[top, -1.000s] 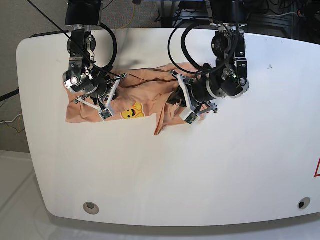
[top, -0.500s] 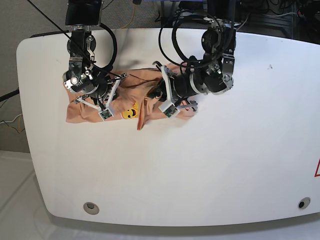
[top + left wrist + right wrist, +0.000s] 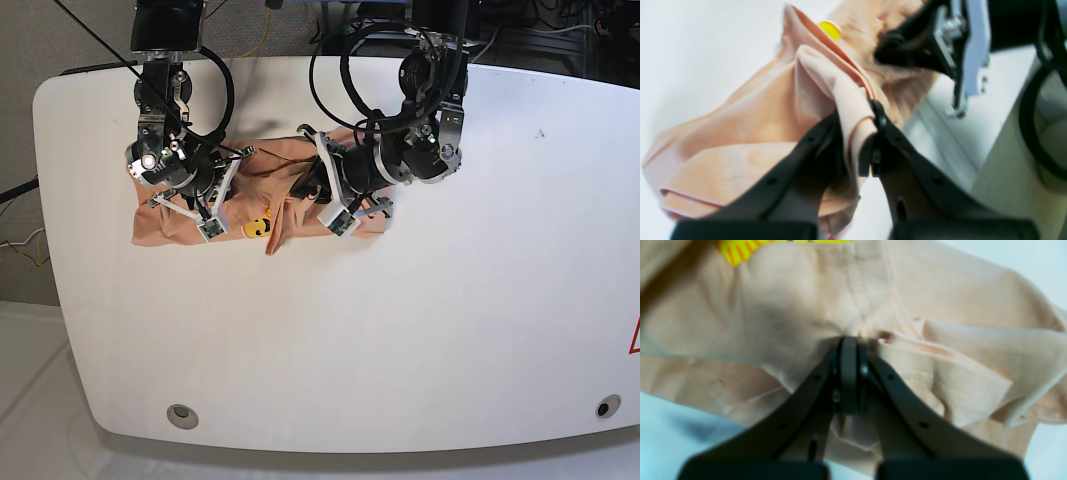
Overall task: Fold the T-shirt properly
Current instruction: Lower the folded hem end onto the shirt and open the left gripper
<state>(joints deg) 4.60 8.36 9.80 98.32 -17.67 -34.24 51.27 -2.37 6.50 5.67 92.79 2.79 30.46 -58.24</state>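
The peach T-shirt lies bunched at the back left of the white table, its yellow mark facing up. My right gripper is shut on the shirt's left part; in the right wrist view its tips pinch fabric below the yellow mark. My left gripper is shut on a raised fold of the shirt; in the left wrist view the fold passes between its tips. A flap hangs down from that fold.
The right arm's black and white wrist parts are close behind the held fold in the left wrist view. Black cables loop over the table's back edge. Two round holes sit near the front edge.
My left gripper has carried the shirt's right part toward the view's left, over the middle of the shirt, partly covering the yellow mark. The right arm has not moved.
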